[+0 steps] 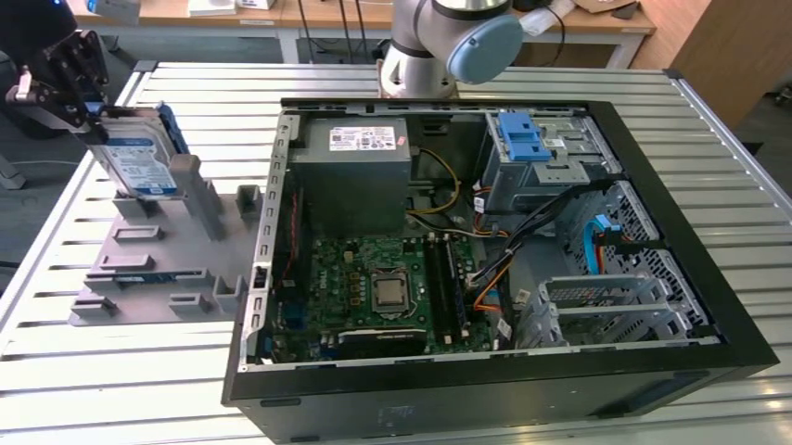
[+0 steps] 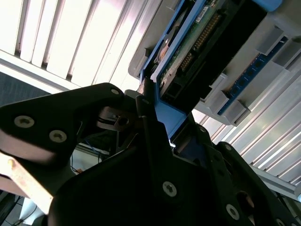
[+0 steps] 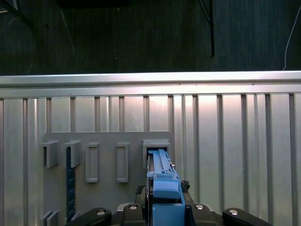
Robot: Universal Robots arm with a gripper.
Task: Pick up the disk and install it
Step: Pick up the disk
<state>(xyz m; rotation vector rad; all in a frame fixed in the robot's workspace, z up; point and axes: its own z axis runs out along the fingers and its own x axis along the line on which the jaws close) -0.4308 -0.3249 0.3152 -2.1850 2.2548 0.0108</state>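
On the slatted table [image 1: 124, 371], the gripper [image 1: 92, 115] is clamping the upright disk [image 1: 136, 158], likely risking a tilted jam in its grey holder [image 1: 148, 252].

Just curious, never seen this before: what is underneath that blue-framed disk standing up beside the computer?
A grey slotted holder on the metal table. The disk stands on edge in one slot; the slot's walls hide its bottom edge.

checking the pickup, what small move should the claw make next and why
Probably a short straight lift. The claw seems clamped on the disk by its blue frame, while its lower edge sits in a slot of the grey holder, so it should clear that first.
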